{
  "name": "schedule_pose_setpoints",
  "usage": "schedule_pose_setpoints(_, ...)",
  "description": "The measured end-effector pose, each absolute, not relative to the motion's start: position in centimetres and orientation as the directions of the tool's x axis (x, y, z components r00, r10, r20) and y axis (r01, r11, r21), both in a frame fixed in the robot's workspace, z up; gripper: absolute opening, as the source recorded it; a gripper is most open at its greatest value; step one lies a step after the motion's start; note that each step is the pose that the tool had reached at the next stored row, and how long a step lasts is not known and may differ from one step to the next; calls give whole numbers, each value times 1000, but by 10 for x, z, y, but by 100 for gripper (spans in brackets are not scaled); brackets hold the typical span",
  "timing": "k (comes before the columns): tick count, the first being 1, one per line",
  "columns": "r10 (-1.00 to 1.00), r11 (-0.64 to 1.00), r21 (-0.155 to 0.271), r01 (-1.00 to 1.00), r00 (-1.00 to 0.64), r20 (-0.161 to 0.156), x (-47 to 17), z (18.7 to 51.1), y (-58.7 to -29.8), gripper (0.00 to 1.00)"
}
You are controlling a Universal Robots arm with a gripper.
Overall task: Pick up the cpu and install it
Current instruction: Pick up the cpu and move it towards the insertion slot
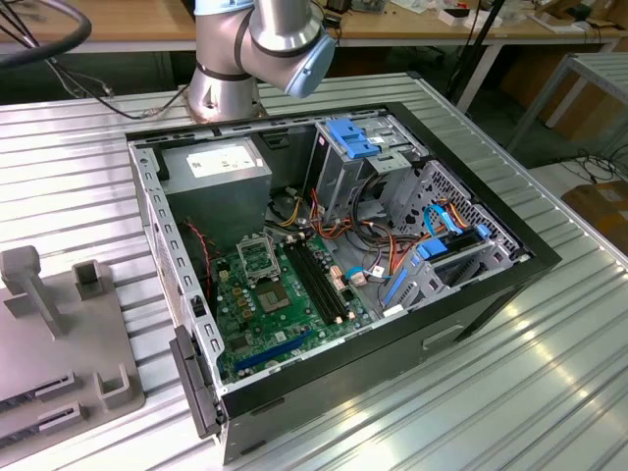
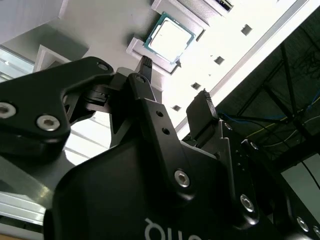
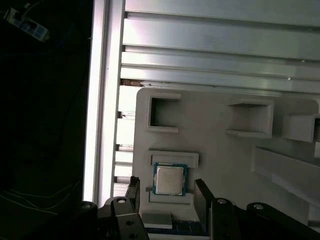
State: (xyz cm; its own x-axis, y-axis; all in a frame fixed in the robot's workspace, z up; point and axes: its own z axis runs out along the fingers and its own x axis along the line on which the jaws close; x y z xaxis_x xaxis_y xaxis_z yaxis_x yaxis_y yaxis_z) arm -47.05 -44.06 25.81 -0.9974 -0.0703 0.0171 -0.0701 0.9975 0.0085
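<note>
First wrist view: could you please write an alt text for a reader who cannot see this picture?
The cpu lies flat in a shallow seat of a pale grey fixture plate, and the open hand hovers over it, straddling it without touching. The plate rests on a ribbed metal table.

**A:** The exterior view is evenly lit from above. The ribbed metal table point(image 1: 549, 373) throws back pale streaks of glare, strongest beside the case point(image 1: 343, 388).

**B:** And inside it?

**A:** Shadow gathers along the walls, but the board point(image 1: 280, 309) stays readable.

**B:** The wrist views?

**A:** Hard contrast. In the second wrist view the gripper point(image 2: 174, 79) is a near-black silhouette against blown-out white. In the first wrist view the table glares, one side sinks into darkness, and the cpu point(image 3: 170, 179) sits in dim, soft light.
</note>
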Motion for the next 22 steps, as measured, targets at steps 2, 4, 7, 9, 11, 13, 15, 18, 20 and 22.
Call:
schedule_pose_setpoints(2, -70, 998, 9, -70, -997, 18, -470, 255, -441, 55)
schedule_pose_setpoints(4, -70, 997, 10, -70, -997, 20, -470, 252, -441, 55)
schedule_pose_setpoints(7, -70, 997, 10, -70, -997, 21, -470, 250, -441, 55)
schedule_pose_setpoints(9, -70, 997, 10, -70, -997, 21, -470, 250, -441, 55)
schedule_pose_setpoints(11, -70, 997, 10, -70, -997, 21, -470, 247, -441, 55)
schedule_pose_setpoints(13, -70, 997, 10, -70, -997, 21, -470, 244, -441, 55)
schedule_pose_setpoints(15, -70, 997, 10, -70, -997, 21, -470, 244, -441, 55)
schedule_pose_setpoints(18, -70, 997, 10, -70, -997, 21, -470, 243, -441, 55)
schedule_pose_setpoints(20, -70, 997, 10, -70, -997, 21, -470, 243, -441, 55)
schedule_pose_setpoints(22, -70, 997, 10, -70, -997, 21, -470, 243, -441, 55)
